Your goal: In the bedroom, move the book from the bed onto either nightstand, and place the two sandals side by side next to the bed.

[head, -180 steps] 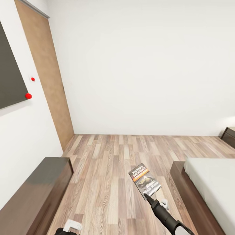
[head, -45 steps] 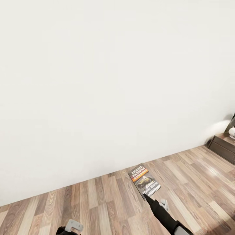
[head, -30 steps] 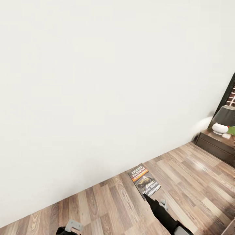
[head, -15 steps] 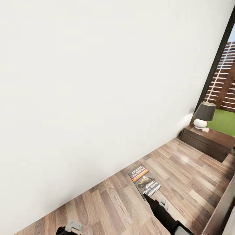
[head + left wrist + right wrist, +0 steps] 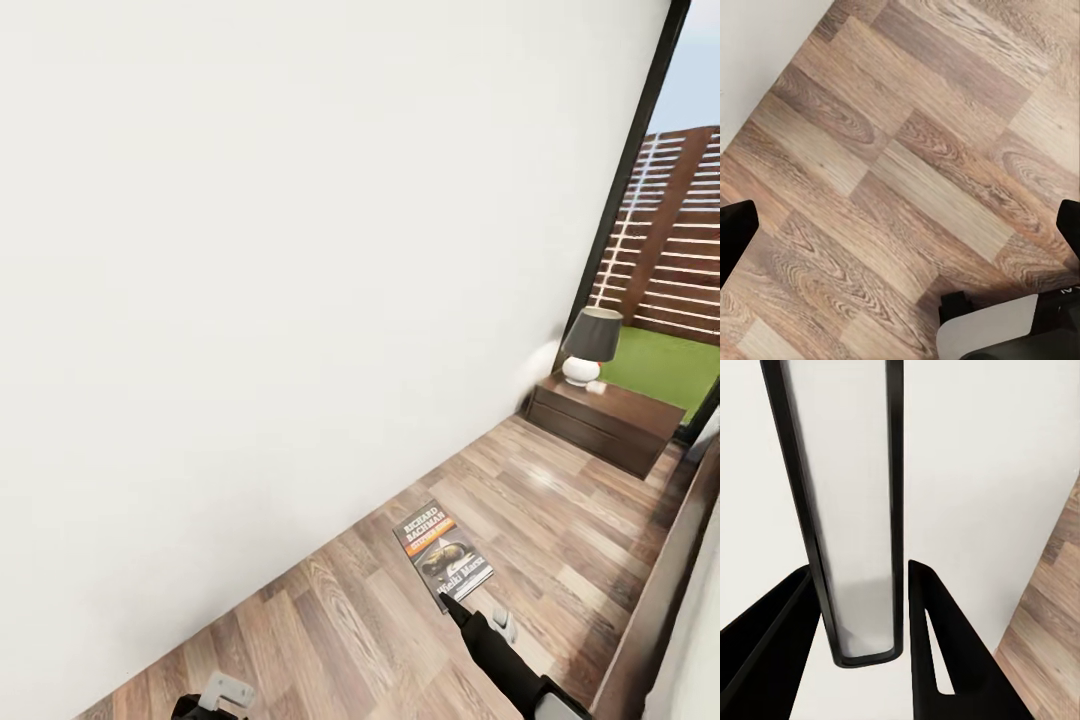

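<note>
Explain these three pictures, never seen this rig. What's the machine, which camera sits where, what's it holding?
It is a simulated wheeled robot with two arms. The large picture comes from its head camera, looking down over a wood floor beside a white wall. The other two come from cameras at each wrist, looking along the fingers. The right gripper is shut on the book, which its wrist camera sees edge-on. The left gripper is open, with nothing in it, above the floor. Ahead stands the nightstand with a lamp on it. The bed frame shows at the right.
</note>
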